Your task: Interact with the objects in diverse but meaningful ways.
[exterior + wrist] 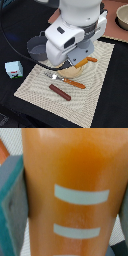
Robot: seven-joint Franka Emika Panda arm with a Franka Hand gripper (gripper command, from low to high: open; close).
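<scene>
Hovering low over the round tan plate (70, 71), the arm is blocking most of it in the exterior view; end effector itself is visible there. Wrist view is filling up w/ an orange-tan surface (70, 183) crossed by pale bars, too close to ID, w/ grey shapes at both edges, poss. the fingers. The end effector is pinching sth.

Task items: brown sausage (60, 92) is lying on the woven mat (95, 95) near the plate; grey handled pot (36, 49) is sitting behind the arm; milk carton (14, 69) is standing well apart on the dark table (115, 100), at the exterior view's left.

Risks: w/ the plate area hidden, any descent is going blind, so it could be jamming into the plate, or knocking the orange-handled fork (65, 80), which is lying at the plate's edge.
</scene>
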